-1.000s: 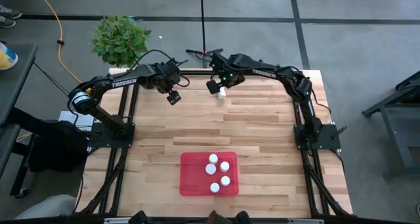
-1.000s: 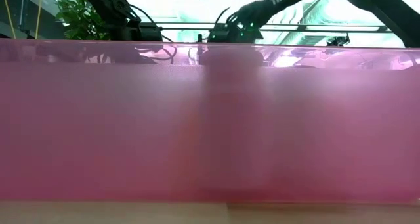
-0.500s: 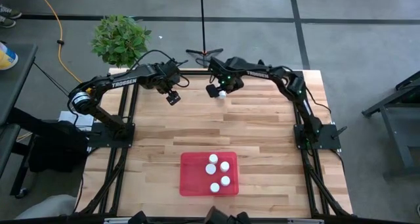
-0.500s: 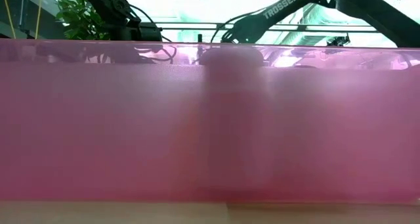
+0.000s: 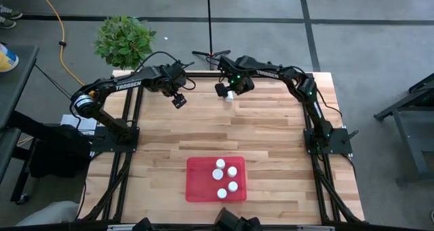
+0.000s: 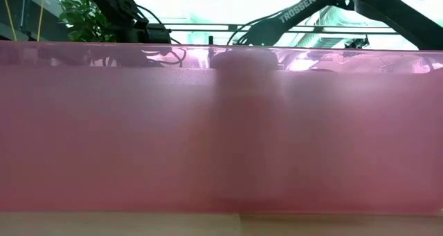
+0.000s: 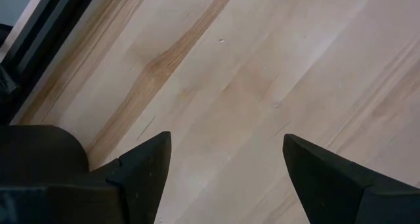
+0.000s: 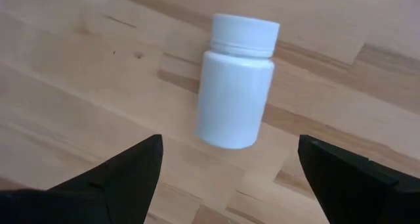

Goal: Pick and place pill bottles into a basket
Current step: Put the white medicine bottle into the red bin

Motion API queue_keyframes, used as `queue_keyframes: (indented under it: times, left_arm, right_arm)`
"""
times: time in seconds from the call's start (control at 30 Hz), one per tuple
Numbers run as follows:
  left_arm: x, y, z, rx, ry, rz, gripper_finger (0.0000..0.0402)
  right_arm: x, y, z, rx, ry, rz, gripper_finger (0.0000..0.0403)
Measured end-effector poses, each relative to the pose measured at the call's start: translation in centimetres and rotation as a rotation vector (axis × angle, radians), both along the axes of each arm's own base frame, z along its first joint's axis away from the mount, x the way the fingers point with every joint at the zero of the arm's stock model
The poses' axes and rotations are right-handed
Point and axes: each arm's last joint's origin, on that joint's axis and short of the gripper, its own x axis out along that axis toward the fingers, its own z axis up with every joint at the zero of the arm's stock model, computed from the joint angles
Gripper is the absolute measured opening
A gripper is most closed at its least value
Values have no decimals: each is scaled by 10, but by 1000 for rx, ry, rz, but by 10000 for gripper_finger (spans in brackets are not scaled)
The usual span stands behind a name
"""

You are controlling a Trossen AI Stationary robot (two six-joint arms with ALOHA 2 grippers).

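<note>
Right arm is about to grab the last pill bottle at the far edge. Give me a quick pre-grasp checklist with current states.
1. Right end effector open: ok.
2. White pill bottle lying on its side on the table, between the fingers' line: ok.
3. Fingers around the bottle: not ok, it lies ahead of the tips.
4. Left end effector open, empty, parked apart: ok.
5. Red basket has free room beside five bottles: ok.
</note>
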Motion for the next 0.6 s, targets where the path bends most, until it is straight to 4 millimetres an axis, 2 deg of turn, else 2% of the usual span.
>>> queue_keyframes:
  times: [0.6]
  left_arm:
    - [0,0,0,0,0,0,326]
  right_arm:
    - [-5,-14,-10,71,-43,10,330]
